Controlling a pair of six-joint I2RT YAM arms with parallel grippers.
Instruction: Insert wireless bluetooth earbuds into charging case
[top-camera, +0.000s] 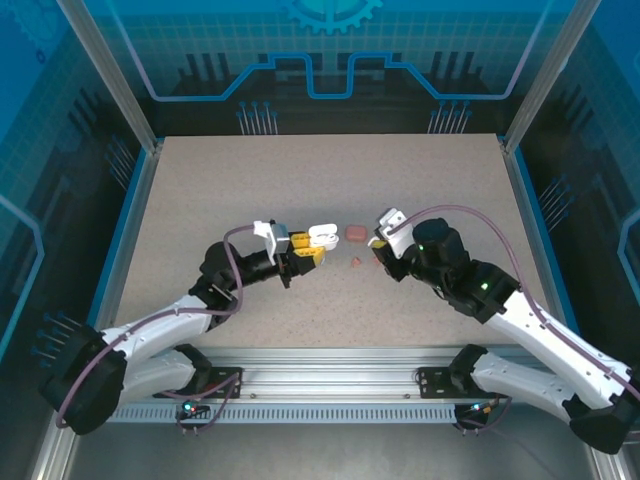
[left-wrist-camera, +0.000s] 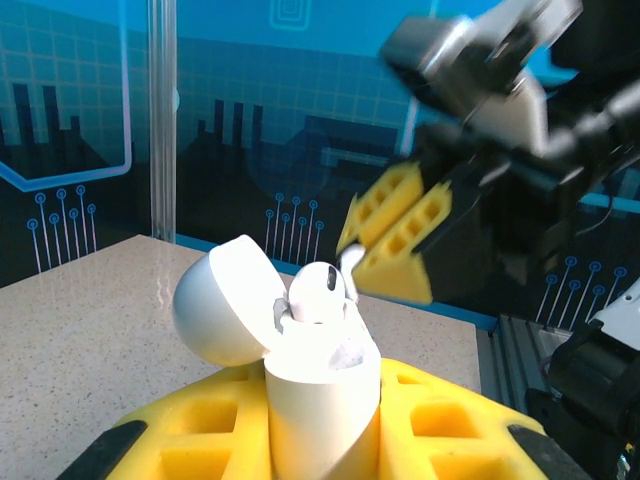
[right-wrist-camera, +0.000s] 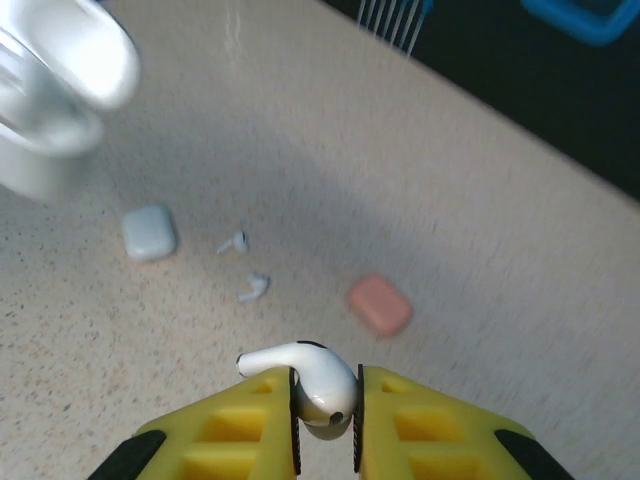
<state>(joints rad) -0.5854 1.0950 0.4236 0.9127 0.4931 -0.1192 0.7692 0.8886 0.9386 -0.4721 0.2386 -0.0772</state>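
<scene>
Left gripper: pressed together on the lower body of the white charging case.
White charging case: held upright above the table, long axis vertical in the left wrist view. The lid is swung open to the left.
Seated earbud: set in a well of the case, rounded head upward. The stem is hidden inside the case.
Right gripper: pinched on the held earbud, just beside the open case.
Held earbud: clamped at the bulb end. The long axis is laid across the right wrist view, with the stem pointing left, clear of the fingers.
Loose white earbuds: two are seen lying on the table between the pale case and the pink case. Both cases are closed.
Salmon-pink earbud: lying on the table near the pink case. Its orientation cannot be told.
</scene>
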